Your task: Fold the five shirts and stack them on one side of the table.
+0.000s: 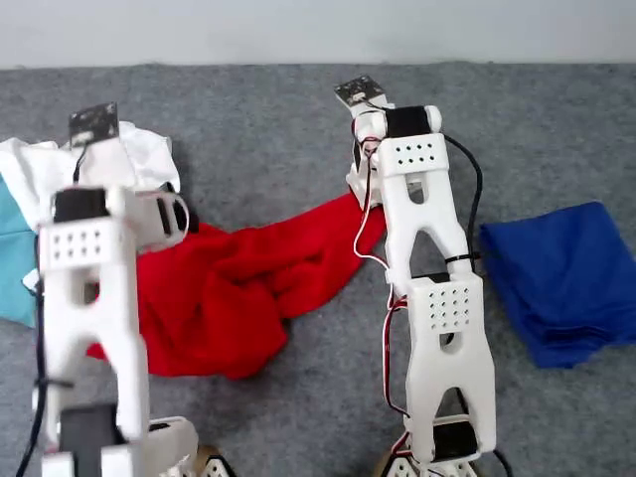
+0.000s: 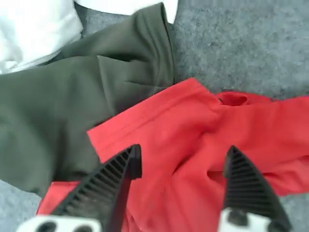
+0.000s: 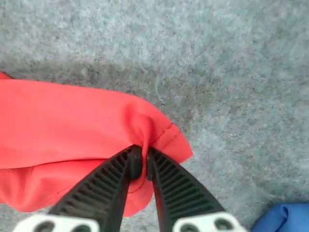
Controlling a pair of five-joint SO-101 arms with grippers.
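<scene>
1. Right tool (image 3: 140, 157): is pinching a small ridge of cloth at the edge of the red shirt (image 1: 229, 298), with its two black ribbed fingers (image 3: 108, 186) pressing together on the fabric. It is sitting low over the counter (image 1: 258, 129), at the end of the shirt that is stretching toward the blue shirt (image 1: 561, 278).
2. Left tool (image 2: 183, 154): is standing spread wide and gripping nothing. It is hovering above the red shirt, where that shirt is overlapping the dark olive shirt (image 2: 58, 106).
3. Red shirt: is lying unfolded and rumpled across the middle of the counter, running from beside the left arm to the right tool. A stitched hem is showing in the left wrist view.
4. Dark olive shirt: is lying crumpled on the left arm's side, partly beneath the red shirt and touching the white shirt (image 1: 40, 164).
5. White shirt: is lying bunched at the left of the counter in the high view, partly behind the left arm.
6. Teal shirt (image 1: 12, 248): is showing at the left edge of the high view, just beside the white shirt, and is mostly being cut off by that edge.
7. Blue shirt: is lying folded into a compact block on the right side of the counter, near the right arm and well apart from the bulk of the red shirt.
8. Counter: is carrying all five shirts on a grey, felt-like covering.
</scene>
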